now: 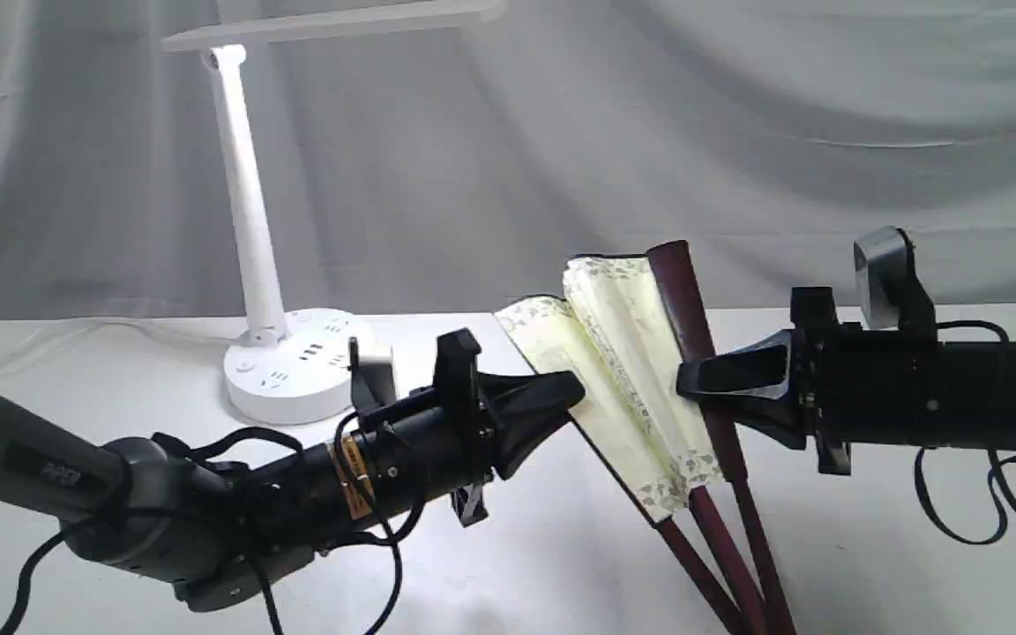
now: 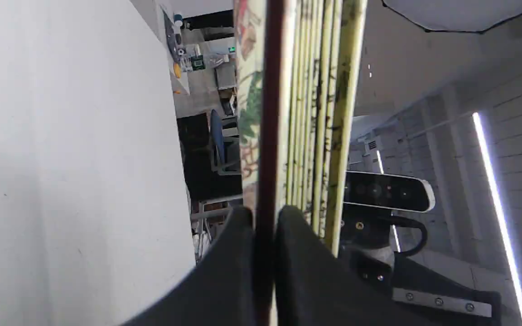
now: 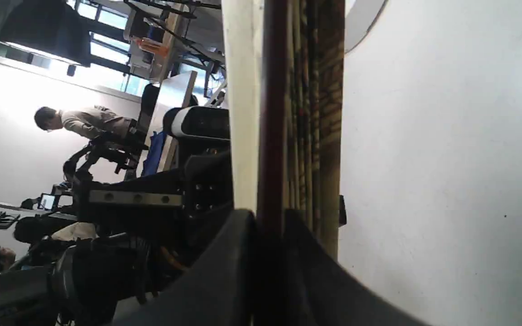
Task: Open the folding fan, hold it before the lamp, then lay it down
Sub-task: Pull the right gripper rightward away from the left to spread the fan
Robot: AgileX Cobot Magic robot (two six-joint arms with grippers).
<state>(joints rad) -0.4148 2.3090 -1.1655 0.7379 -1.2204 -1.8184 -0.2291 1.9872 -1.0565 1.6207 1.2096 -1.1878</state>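
The folding fan (image 1: 623,353) is held off the table, partly spread, its cream pleats and patterned border showing between two dark maroon guards. My left gripper (image 1: 571,394) is shut on the left guard (image 2: 268,113). From the right, my right gripper (image 1: 683,381) is shut on the other guard (image 3: 273,113). The ribs meet low down near the frame's bottom edge (image 1: 759,608). The white lamp (image 1: 248,220) stands at the back left on its round base (image 1: 296,375), bar head above. The fan sits to the lamp's right, nearer the camera.
A white table (image 1: 517,564) runs under both arms, with a grey cloth backdrop (image 1: 737,132) behind. The left arm's cables (image 1: 252,459) hang in loops near the lamp base.
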